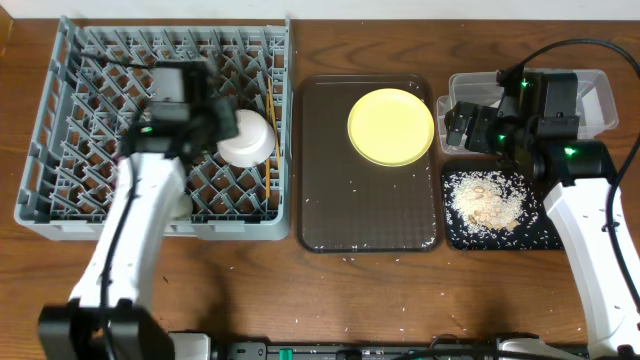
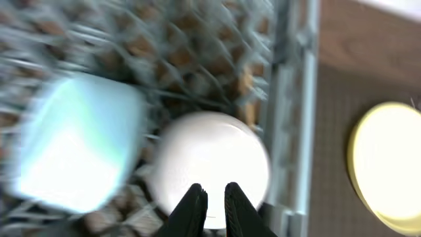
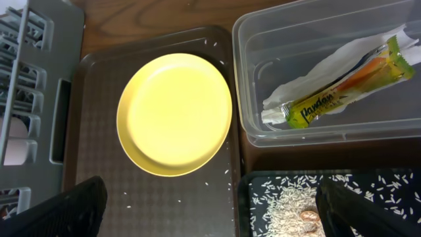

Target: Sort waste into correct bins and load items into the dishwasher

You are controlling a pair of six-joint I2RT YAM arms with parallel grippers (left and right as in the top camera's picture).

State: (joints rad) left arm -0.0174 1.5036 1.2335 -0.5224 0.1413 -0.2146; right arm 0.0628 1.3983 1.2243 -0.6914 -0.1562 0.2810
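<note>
My left gripper is over the grey dish rack, its fingers nearly together above the white bowl. This view is blurred. The light blue bowl lies beside it in the rack. Wooden chopsticks stand at the rack's right edge. The yellow plate sits on the brown tray. My right gripper is wide open and empty. The napkin and wrapper lie in the clear tub. Rice fills the black tray. The cup is hidden.
Loose rice grains are scattered on the brown tray and on the wooden table in front of it. The right arm's cable loops at the far right.
</note>
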